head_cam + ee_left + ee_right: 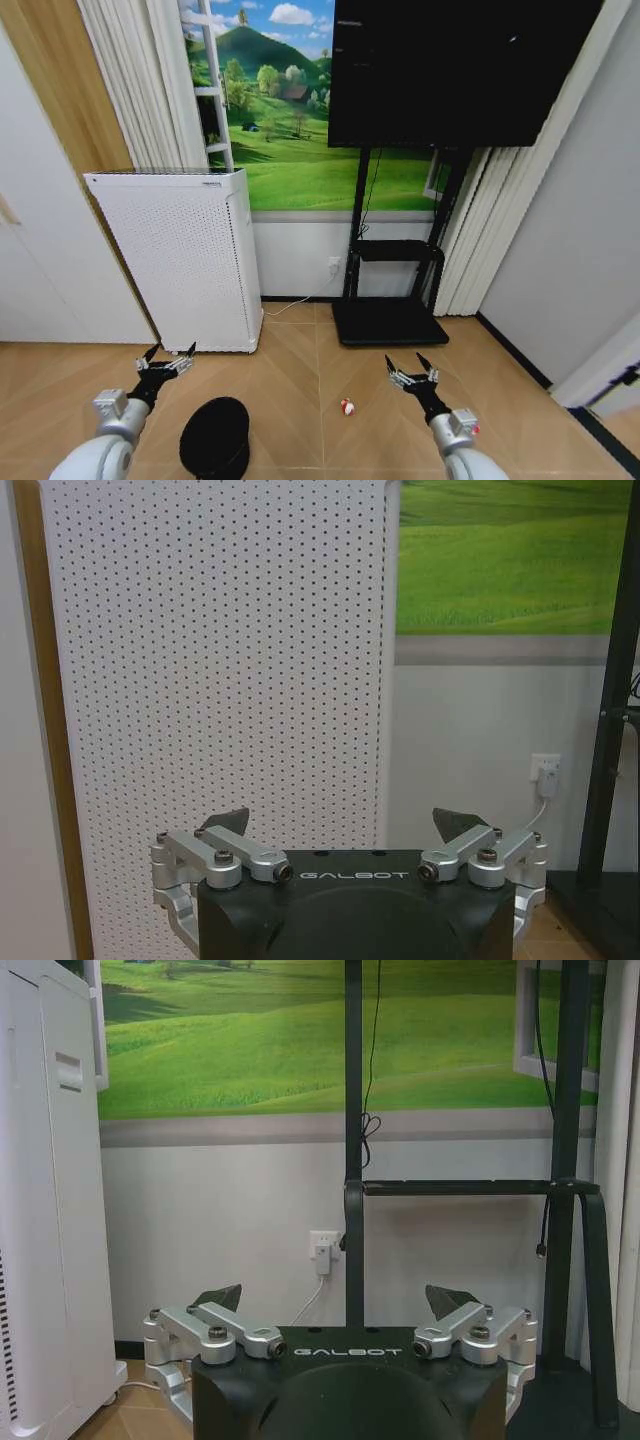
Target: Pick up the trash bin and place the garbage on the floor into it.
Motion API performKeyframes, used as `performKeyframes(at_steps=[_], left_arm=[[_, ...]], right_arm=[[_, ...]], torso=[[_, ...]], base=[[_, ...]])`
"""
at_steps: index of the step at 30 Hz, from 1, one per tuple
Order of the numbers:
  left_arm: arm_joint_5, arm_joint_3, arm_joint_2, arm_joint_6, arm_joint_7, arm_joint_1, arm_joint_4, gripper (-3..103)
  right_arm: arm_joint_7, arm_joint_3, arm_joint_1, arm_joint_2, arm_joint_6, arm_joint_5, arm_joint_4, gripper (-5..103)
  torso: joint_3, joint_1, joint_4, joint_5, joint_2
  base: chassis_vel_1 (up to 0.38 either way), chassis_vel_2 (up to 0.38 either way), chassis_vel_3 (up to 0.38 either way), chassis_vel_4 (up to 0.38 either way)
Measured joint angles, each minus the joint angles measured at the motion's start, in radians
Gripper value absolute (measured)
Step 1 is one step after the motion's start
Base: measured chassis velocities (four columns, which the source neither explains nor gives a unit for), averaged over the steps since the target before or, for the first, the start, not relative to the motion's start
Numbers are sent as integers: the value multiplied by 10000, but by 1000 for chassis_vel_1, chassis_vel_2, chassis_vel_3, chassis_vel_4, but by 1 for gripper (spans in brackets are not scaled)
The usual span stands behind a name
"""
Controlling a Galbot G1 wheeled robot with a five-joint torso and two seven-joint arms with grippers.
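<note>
Both arms are raised forward, left claw (168, 361) and right claw (412, 369) spread wide and empty, apparently readied for reaching; the trash bin (214, 438) stands on the floor (300, 380) below the left arm, a red-and-white wrapper (347, 407) nearby.

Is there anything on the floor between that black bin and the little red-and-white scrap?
No. In the head view, bare wooden floor runs from the trash bin to the red-and-white scrap; nothing lies between them.
</note>
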State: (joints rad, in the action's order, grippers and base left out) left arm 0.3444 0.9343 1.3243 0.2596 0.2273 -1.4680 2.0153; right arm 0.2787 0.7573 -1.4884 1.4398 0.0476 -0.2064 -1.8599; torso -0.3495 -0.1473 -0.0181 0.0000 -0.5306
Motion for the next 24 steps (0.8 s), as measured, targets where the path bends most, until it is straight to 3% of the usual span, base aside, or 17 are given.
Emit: performKeyframes(at_steps=[24], left_arm=[[-58,-34,53,46,-67,-40,54,100]], right_arm=[[3,-1,24,0,44,-16,91,100]], torso=[[549,359,0,1,911]], base=[[0,0,0,0]])
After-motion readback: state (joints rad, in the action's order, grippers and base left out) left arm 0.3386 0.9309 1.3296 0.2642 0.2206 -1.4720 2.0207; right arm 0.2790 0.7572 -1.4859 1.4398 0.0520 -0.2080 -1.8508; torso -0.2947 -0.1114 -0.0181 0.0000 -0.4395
